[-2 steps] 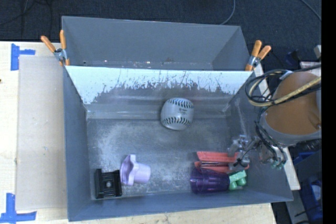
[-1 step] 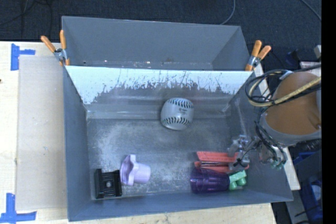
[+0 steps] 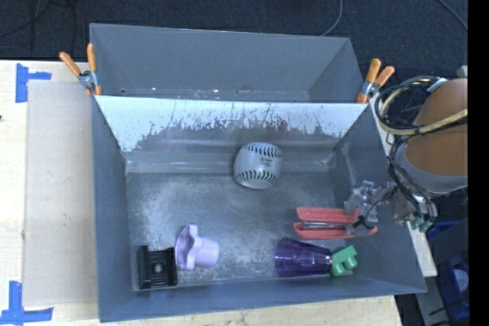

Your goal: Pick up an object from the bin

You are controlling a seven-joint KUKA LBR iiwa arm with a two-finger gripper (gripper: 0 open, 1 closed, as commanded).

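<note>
I am looking down into the bin (image 3: pixel 221 76) and my claw (image 3: pixel 364 210) is at the right side, at about 3 o'clock on the bin floor. It sits right at the right end of a red flat thing (image 3: pixel 327 220), which looks a bit like a long clip. That is the thing nearest to the claw, so I think it is the one to go for. Most of it lies toward 9 o'clock from the claw, and its long side runs from 9 o'clock to 3 o'clock. I think the claw should close across the short way, from 12 to 6. The claw looks like it is touching the red thing or just above it. I cannot tell how far open the claw is, or whether it has hold of anything. Now I count. There is one grey ball (image 3: pixel 257 165) near the back wall, at 12 o'clock from the middle. There is one purple cup (image 3: pixel 302 259) on its side, just toward 6 o'clock from the red thing, with one green piece (image 3: pixel 344 259) at its right end. There is one light purple cap (image 3: pixel 195 248) and one black block (image 3: pixel 157 267) at about 7 o'clock. That makes six things, one of each.
</note>
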